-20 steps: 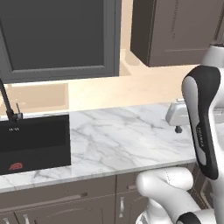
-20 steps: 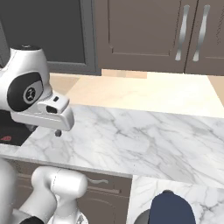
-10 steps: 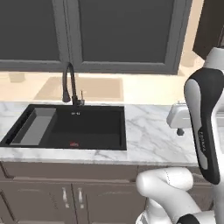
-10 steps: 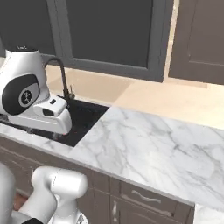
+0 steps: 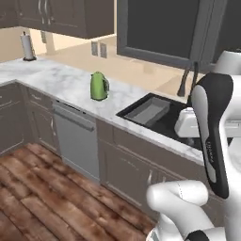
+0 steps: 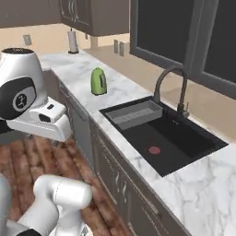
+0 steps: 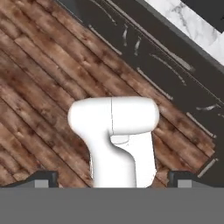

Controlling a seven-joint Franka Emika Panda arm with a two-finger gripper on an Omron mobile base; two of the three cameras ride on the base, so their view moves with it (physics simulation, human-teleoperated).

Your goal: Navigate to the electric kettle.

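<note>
Lime-green, the electric kettle [image 5: 99, 85] stood on the marble counter [image 5: 61, 82], well left of the gripper [image 5: 190, 140]. The right base view added a faucet [image 6: 171, 87] over the sink [image 6: 159, 132]. The hand view showed wooden floor [image 7: 39, 87], finger tips [image 7: 43, 178] wide apart, holding nothing.

No legible text or labels except "FRANKA" on the arm

The arm [image 5: 212, 136] hides the right end of the sink [image 5: 155, 113].
</note>
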